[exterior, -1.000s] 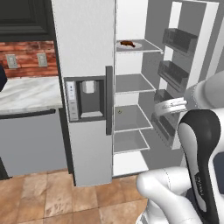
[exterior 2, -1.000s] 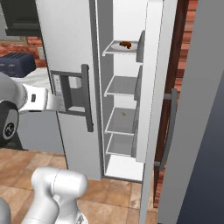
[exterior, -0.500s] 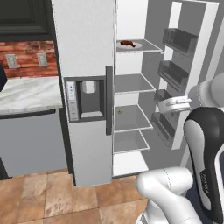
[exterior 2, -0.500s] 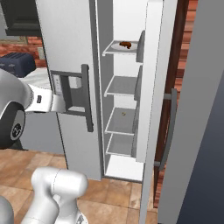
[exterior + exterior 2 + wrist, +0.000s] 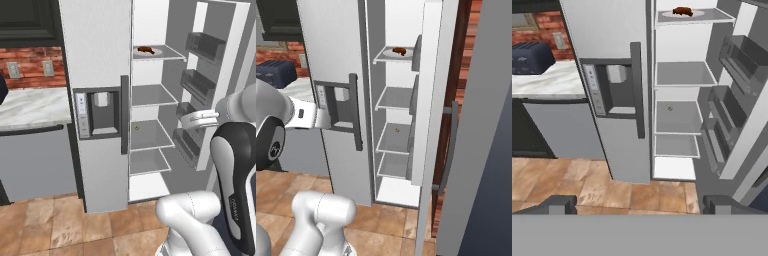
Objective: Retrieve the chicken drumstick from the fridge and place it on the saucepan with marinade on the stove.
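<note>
Handling: the chicken drumstick [image 5: 145, 49] looks light, soft and probably slick; my guess is that a pinch across its thicker middle would hold better than one at either narrow end.
Drumstick place: on a white plate [image 5: 682, 15] on the top shelf [image 5: 167, 53] of the fridge [image 5: 97, 60], toward that shelf's front edge, well above the arm.
Fridge: right-hand door [image 5: 212, 75] swung wide, its dark bins facing in; left-hand door shut, with the dispenser panel [image 5: 611, 90] and a dark upright handle [image 5: 638, 90].
Lower shelves: three more below, the third carrying one tiny speck I cannot identify.
Pincer: the gripper [image 5: 641, 204] has its tips spread as wide as they go, nothing between them, aimed at the fridge from well back and low.
Surface: the shelf is thin, flat and see-through grey; the plate may slide if nudged.
Room: brick wall and marbled counter [image 5: 30, 107] left of the fridge, a dark toaster [image 5: 532, 56] on it, terracotta floor tiles [image 5: 50, 225] below. Approach space looks open.
</note>
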